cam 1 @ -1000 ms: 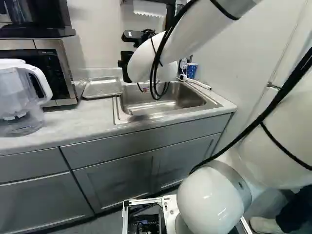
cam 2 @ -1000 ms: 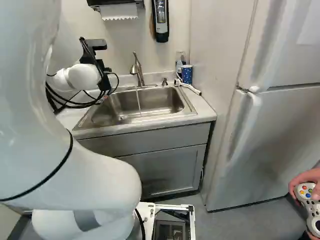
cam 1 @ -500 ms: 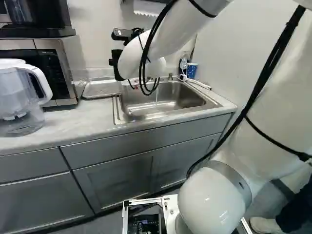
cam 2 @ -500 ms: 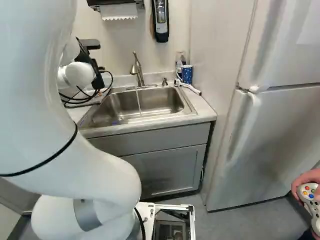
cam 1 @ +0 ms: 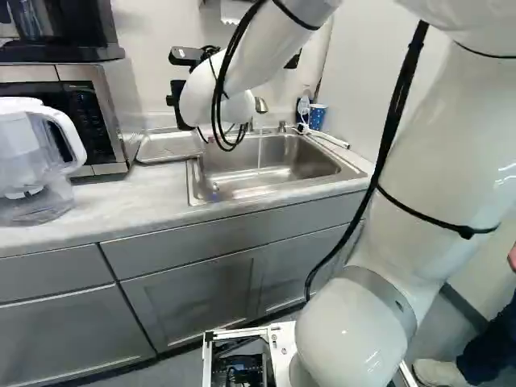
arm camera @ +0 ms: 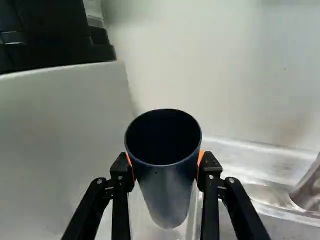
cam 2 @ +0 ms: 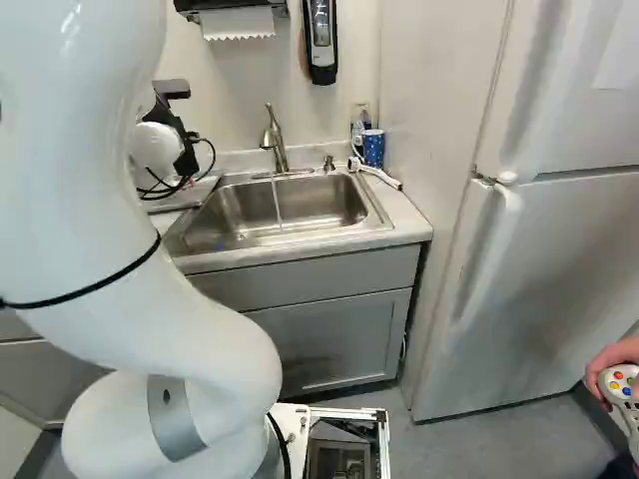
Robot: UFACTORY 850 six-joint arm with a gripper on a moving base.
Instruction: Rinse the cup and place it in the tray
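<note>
Dark blue is showing in the wrist view, where the cup [arm camera: 165, 200] is sitting in the pincer [arm camera: 165, 165]; the orange pads [arm camera: 200, 157] are clamping it from two sides, its mouth facing my camera. Taking straight ahead of the pincer as twelve, I'm seeing the tap [cam 2: 278, 145] at about three o'clock. Water [cam 2: 279, 205] is running into the sink [cam 1: 195, 181], well clear of the cup. The tray [cam 1: 169, 146] is lying on the worktop [cam 1: 121, 197], towards ten o'clock from the sink in the left base view. I'm judging this as the carry to the tray, though I can't be sure how well the cup is rinsed.

For a good placing, I'm wanting a slow approach, the base levelling over the tray and the near rim being cleared. Wet walls may be slipping against the pads, so I'm favouring a steady grip, releasing only once the base is bearing evenly. The microwave [cam 1: 117, 113] is standing close at the tray's nine o'clock, so side clearance is mattering.

Counting up, I'm finding one clamped cup, one patterned cup [cam 2: 373, 148] near the wall at the sink's two o'clock, one tray, one sink, one tap, one pitcher [cam 1: 32, 153] and one microwave.
</note>
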